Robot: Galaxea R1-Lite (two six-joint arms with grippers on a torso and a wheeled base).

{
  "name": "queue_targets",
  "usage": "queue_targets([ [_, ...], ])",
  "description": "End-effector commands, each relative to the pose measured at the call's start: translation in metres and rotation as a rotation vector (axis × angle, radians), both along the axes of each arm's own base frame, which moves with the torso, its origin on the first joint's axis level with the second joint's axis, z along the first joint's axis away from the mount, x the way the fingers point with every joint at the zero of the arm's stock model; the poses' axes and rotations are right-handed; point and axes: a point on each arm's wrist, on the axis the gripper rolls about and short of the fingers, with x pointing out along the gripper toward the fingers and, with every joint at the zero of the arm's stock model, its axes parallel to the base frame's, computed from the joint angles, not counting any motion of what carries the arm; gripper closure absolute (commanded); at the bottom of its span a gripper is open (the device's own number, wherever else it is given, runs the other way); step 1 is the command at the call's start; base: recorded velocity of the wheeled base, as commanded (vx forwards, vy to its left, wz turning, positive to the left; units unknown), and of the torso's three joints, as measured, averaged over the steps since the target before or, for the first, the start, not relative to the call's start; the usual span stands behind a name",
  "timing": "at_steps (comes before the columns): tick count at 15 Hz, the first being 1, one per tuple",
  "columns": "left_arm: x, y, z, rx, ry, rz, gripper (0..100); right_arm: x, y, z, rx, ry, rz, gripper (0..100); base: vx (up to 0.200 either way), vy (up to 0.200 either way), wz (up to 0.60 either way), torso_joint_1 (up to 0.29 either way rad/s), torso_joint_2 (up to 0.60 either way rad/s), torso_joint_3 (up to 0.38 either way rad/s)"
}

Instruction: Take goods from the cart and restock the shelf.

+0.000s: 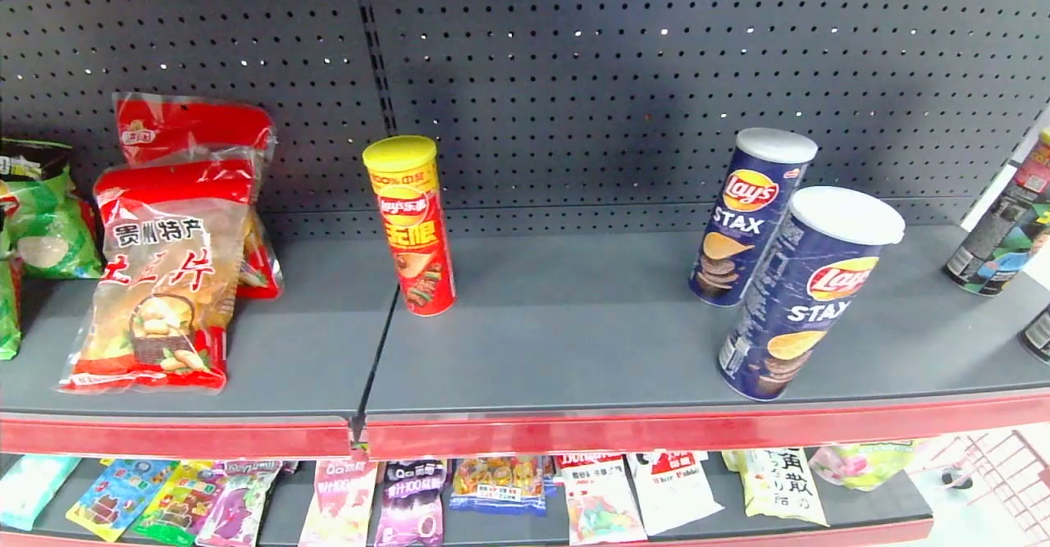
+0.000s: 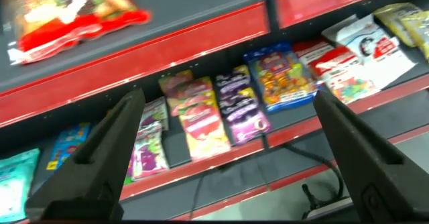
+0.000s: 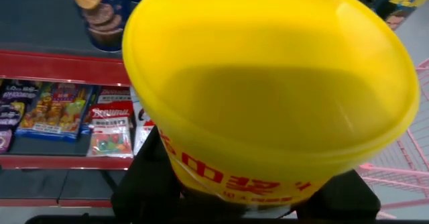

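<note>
Shelf [image 1: 533,342] of grey metal with a red front lip carries a red can [image 1: 408,223] with a yellow lid, upright near the middle; well to its right stand two blue cans with white lids, the rear blue can [image 1: 753,215] just behind the front blue can [image 1: 808,293], which sits near the lip; at the left end lie red-topped snack bags [image 1: 156,284], one propped behind the other. Below, a lower shelf [image 1: 902,506] holds a row of small bright packets [image 1: 492,485].

The left gripper [image 2: 228,100] hangs in front of that lower row with its jaws wide apart and nothing between them; its dark fingers [image 2: 100,157] frame the packets.

The right gripper [image 3: 244,197] holds the held can [image 3: 268,96] — a yellow-lidded can with a red-printed wall, lid towards the camera — with the jaws closed on its lower body; the can is out in front of the shelf's red lip, off the shelf; a pink wire frame [image 3: 402,163] shows beside it.
</note>
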Motion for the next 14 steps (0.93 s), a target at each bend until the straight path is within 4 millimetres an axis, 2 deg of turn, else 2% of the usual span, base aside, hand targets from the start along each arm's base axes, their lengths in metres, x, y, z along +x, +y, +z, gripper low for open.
queue_targets([
  [1,0.0,0.0,0.0,0.0,0.0,0.0,0,-0.001,0.0001,-0.0006,-0.002,-0.005,0.001,100,0.0,0.2,0.0,0.002,0.0,0.002],
  [7,0.0,0.0,0.0,0.0,0.0,0.0,0,-0.0016,0.0001,-0.0015,-0.004,-0.006,0.001,100,0.0,0.2,0.0,0.001,0.0,0.002],
  [14,0.0,0.0001,0.0,0.001,0.0,0.005,0,-0.0016,0.0001,-0.0047,-0.01,-0.001,0.002,100,0.0,0.0,0.0,0.0,0.0,0.0],
])
